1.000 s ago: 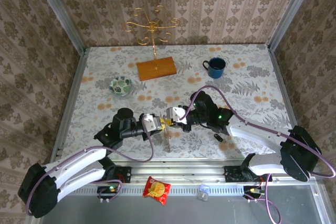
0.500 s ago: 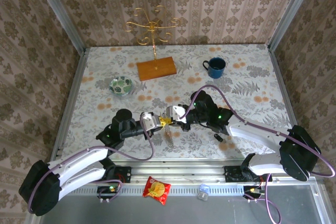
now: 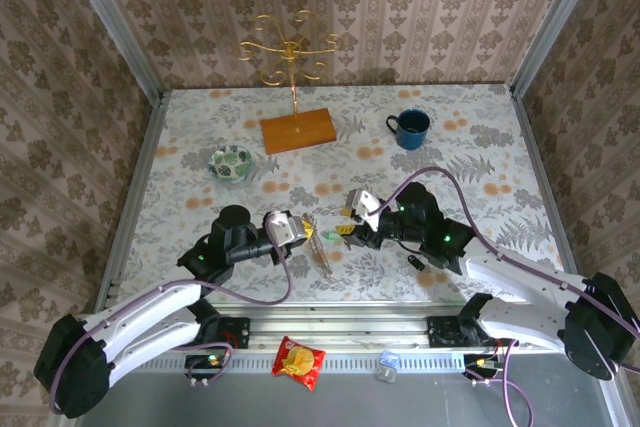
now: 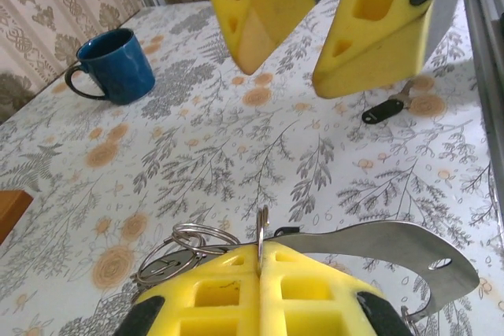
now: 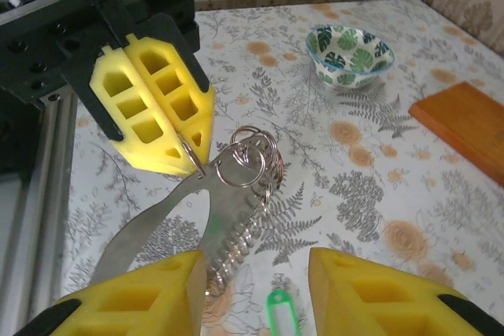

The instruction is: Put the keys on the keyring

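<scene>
Can't tell what's in mug (image 4: 116, 64), too dark. You've got L tool (image 4: 260, 253) clenched on keyring (image 5: 248, 159), steel split rings w/ flat blade (image 4: 378, 245), left of mug toward arm bases. R tool (image 5: 252, 265) released. Green key (image 5: 277, 310) on tabletop (image 4: 236, 139), slightly nearer mug.

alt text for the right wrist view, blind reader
The left gripper, shut, pinches a keyring of metal rings with a flat strip. The open right gripper frames a green key on the floral table; a leaf-patterned bowl sits behind.
</scene>
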Action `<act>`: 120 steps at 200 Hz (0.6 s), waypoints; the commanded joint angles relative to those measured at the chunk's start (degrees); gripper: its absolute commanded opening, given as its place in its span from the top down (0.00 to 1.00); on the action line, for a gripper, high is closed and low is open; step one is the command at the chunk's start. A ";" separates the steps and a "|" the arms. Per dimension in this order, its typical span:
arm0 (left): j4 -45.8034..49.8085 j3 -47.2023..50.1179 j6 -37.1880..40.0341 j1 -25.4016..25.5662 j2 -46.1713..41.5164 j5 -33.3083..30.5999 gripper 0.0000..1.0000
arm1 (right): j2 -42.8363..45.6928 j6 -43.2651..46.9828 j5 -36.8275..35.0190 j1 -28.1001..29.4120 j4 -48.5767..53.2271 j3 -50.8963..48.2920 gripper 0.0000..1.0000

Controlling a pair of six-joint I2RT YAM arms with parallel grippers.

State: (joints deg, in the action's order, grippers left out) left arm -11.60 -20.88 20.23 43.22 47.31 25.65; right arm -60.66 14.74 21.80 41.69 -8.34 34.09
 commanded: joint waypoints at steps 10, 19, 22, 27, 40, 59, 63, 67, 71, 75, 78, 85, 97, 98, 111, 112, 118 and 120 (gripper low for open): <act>7.32 -5.90 4.03 1.75 1.50 -3.88 1.00 | 1.16 -10.42 -4.17 0.48 1.82 -1.04 0.61; 8.51 -6.93 4.33 2.11 2.06 -4.49 1.00 | 0.95 -12.38 -5.63 0.56 1.90 -0.80 0.61; 8.89 -7.23 4.33 2.19 2.28 -4.59 1.00 | 0.84 -13.12 -6.14 0.50 2.11 -0.71 0.61; 9.37 -7.76 4.43 2.16 2.62 -4.85 1.00 | 0.61 -14.46 -7.08 0.50 2.51 -0.42 0.61; 10.31 -8.78 4.46 2.30 3.19 -5.29 1.00 | -0.34 -18.32 -9.66 0.45 5.09 1.09 0.60; 11.04 -9.74 4.22 2.30 3.56 -5.60 1.00 | -2.35 -26.23 -13.18 0.36 10.17 3.78 0.60; 11.15 -9.86 4.14 2.30 3.58 -5.61 1.00 | -2.83 -28.30 -14.09 0.35 11.49 4.25 0.60; 11.31 -9.96 4.05 2.32 3.63 -5.69 1.00 | -3.10 -30.25 -14.86 0.29 12.62 4.67 0.60; 11.45 -10.05 3.99 2.38 3.59 -5.70 1.00 | -3.48 -31.91 -15.45 0.24 13.65 4.96 0.61; 11.57 -10.20 3.90 2.24 3.56 -5.70 1.00 | -3.85 -33.27 -15.82 0.15 14.30 5.15 0.62; 11.67 -10.29 3.86 2.36 3.54 -5.70 1.00 | -4.02 -34.23 -16.01 0.10 14.70 5.19 0.63; 11.97 -10.47 3.61 2.31 3.57 -5.76 1.00 | -4.53 -36.36 -16.27 0.07 16.07 5.37 0.65; 12.59 -10.58 3.12 2.24 3.25 -5.92 1.00 | -5.73 -38.53 -15.46 -0.10 18.27 5.66 0.68; 12.62 -10.62 3.09 2.27 3.24 -5.94 1.00 | -5.85 -38.63 -15.42 -0.07 18.40 5.65 0.68; 13.55 -10.67 2.42 2.25 2.77 -6.43 1.00 | -7.89 -41.31 -14.82 -0.12 21.44 6.42 0.70; 13.63 -10.67 2.30 2.23 2.74 -6.46 1.00 | -8.20 -41.56 -14.79 -0.12 21.83 6.56 0.70; 14.09 -10.60 1.95 2.27 2.43 -6.77 1.00 | -9.74 -42.60 -14.62 -0.10 23.84 7.34 0.69; 14.26 -10.59 1.86 2.34 2.26 -6.89 1.00 | -10.33 -42.96 -14.54 -0.11 24.61 7.67 0.68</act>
State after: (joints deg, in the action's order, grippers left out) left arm 1.06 -28.95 23.16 45.04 50.94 19.81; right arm -66.92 -18.98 8.71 41.76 6.66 38.59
